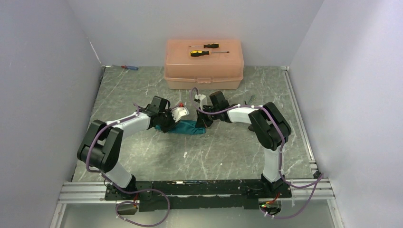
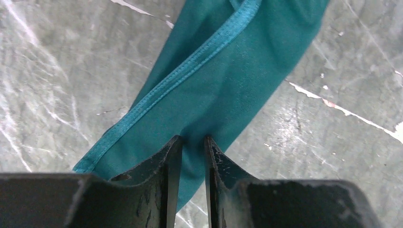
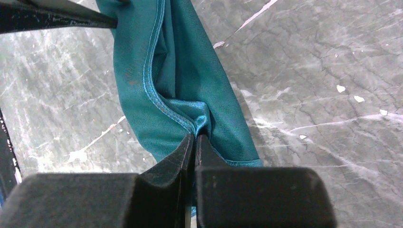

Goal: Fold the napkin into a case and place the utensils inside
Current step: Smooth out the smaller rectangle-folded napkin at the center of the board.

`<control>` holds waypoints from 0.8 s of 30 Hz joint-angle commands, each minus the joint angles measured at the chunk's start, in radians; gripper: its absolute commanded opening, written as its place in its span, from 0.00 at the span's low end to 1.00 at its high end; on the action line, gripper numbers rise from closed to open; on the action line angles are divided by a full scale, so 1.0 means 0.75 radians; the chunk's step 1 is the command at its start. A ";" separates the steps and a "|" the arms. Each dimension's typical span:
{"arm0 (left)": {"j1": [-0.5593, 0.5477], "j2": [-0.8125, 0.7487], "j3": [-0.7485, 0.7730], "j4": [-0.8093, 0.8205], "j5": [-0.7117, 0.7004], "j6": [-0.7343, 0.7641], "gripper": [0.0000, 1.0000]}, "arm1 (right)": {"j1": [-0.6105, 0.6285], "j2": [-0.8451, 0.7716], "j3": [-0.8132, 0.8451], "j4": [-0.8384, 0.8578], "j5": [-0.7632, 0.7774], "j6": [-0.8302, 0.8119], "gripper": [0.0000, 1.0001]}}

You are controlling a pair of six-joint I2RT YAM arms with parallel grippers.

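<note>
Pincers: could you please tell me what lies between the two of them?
The napkin, bunched into a strip, spans from the left pincer to the right pincer, an end in the right one only; the top view shows it.

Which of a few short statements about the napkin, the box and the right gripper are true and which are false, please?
1. Two screwdrivers lie on the lid of the box. True.
2. The right gripper is open. False: it is shut on the napkin.
3. The napkin is draped over the box. False: it lies on the table, nearer the arms.
4. A small screwdriver lies at the table's far left corner. True.
</note>
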 commanded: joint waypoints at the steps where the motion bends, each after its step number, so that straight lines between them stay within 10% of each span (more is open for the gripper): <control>1: 0.004 -0.004 0.000 0.091 -0.064 -0.039 0.29 | 0.003 0.008 -0.050 -0.114 -0.006 -0.005 0.04; 11: 0.046 -0.028 -0.037 0.027 -0.095 -0.135 0.28 | -0.001 -0.073 -0.106 -0.029 0.071 0.096 0.04; 24: 0.054 -0.044 -0.073 0.029 -0.111 -0.205 0.20 | 0.007 -0.292 -0.129 0.296 0.188 0.460 0.31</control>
